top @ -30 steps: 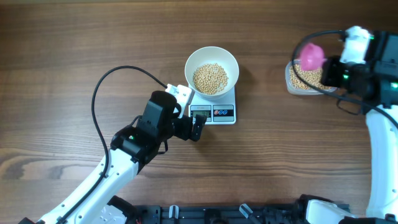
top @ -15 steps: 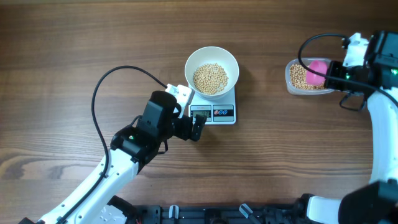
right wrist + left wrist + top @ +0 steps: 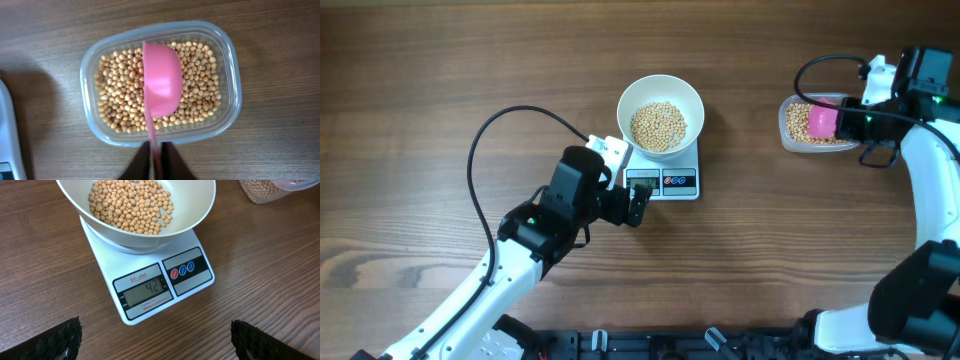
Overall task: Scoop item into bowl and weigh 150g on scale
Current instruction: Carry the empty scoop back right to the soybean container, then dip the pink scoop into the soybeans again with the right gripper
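Observation:
The white bowl (image 3: 624, 106) stands on the white scale (image 3: 681, 183) and holds a layer of tan beans (image 3: 658, 126). In the left wrist view the scale's display (image 3: 148, 288) reads 42 below the bowl (image 3: 196, 214). My left gripper (image 3: 638, 205) stands open just in front of the scale, nothing between its fingers (image 3: 60, 339). My right gripper (image 3: 156, 155) is shut on the thin handle of a pink scoop (image 3: 162, 80). The scoop is tipped on its side in the beans (image 3: 115, 100) in the clear tub (image 3: 229, 95).
The clear plastic tub (image 3: 788, 128) sits on the wood table at the far right, well apart from the scale. A black cable (image 3: 480, 140) loops over the table left of the bowl. The right arm (image 3: 930, 180) runs along the right edge.
The right gripper has brought the pink scoop down from above the tub's left end into the tub, onto the beans. The left arm, bowl and scale have not moved.

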Robot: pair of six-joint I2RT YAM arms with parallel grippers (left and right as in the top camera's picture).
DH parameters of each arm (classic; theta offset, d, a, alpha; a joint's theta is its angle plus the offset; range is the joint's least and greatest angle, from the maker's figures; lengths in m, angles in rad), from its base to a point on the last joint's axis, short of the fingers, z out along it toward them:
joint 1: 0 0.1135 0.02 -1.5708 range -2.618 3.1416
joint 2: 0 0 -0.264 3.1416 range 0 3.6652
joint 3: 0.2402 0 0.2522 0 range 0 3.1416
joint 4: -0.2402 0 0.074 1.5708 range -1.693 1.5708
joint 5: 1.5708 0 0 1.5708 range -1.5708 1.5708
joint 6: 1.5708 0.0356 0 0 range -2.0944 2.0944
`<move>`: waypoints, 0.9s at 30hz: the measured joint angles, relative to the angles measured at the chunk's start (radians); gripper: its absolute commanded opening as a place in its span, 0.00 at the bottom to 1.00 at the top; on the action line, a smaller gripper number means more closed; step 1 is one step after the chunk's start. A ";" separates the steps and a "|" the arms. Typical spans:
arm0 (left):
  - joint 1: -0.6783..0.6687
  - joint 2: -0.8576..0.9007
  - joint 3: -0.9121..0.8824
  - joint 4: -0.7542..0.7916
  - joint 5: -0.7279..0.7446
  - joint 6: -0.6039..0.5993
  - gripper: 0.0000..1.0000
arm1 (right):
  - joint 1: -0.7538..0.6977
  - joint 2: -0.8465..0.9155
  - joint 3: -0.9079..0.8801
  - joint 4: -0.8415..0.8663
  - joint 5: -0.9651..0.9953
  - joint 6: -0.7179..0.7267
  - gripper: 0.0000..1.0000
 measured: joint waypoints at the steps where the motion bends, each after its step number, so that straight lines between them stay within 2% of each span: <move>1: 0.000 0.000 0.000 0.000 0.000 0.000 1.00 | 0.000 0.005 0.000 0.000 0.002 0.000 0.31; 9: 0.000 0.000 0.000 0.000 0.000 0.000 1.00 | 0.000 0.024 0.000 0.000 0.014 -0.015 0.40; 13: 0.000 0.000 0.000 0.000 0.000 0.000 1.00 | 0.000 0.024 0.000 -0.001 0.017 -0.014 0.30; 22: 0.000 0.000 0.000 0.000 0.000 0.000 1.00 | 0.000 0.024 0.000 -0.014 0.077 0.015 0.29; 27: 0.000 0.000 0.000 0.000 0.000 0.000 1.00 | 0.000 0.024 0.000 -0.019 0.090 0.046 0.15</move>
